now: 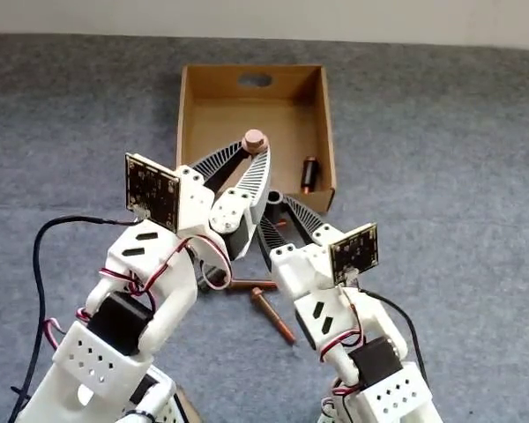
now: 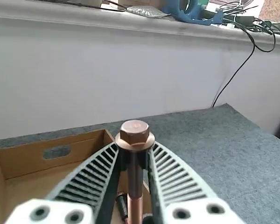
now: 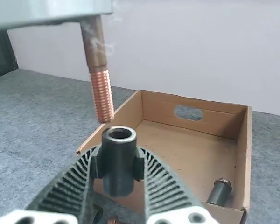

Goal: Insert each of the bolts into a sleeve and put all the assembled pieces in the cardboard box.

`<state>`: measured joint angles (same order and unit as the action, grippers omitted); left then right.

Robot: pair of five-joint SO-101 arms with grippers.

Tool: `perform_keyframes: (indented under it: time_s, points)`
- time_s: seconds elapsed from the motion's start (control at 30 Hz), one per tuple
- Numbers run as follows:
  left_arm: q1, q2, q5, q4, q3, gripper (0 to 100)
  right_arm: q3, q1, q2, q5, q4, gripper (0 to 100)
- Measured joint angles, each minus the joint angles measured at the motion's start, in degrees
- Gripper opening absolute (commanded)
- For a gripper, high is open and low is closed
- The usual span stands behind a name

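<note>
Right jaws clench a sleeve (image 3: 117, 161); left jaws grasp a bolt (image 2: 135, 140) just above it, not yet in. One assembled piece (image 1: 309, 174) lies in the cardboard box (image 1: 186, 115); three bolts (image 1: 274, 315) lie outside

A copper-coloured hex-head bolt (image 2: 135, 140) stands upright in the left gripper (image 2: 135, 148), its threaded tip just above the open mouth of a dark sleeve (image 3: 117, 161) clamped upright in the right gripper (image 3: 117, 154). The open cardboard box (image 1: 183, 115) sits toward the table's (image 1: 441, 176) far edge, with an assembled piece (image 1: 309, 174) lying by its right wall. A loose bolt (image 1: 273, 315) lies angled nearer the front edge, a second loose bolt (image 1: 251, 285) just beside it.
</note>
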<state>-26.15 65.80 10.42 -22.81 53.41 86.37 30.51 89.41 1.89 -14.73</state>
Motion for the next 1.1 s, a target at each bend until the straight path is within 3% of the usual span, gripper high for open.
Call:
perform_keyframes:
  time_s: [0.23, 1.1]
  points:
    - [-3.0, -0.2, 0.0, 0.0, 0.0, 1, 0.0, 0.0, 0.0, 0.0, 0.0, 0.5]
    - [-3.0, -0.2, 0.1, 0.4, 2.3, 2, 0.0, 0.0, 0.0, 0.0, 0.0, 0.5]
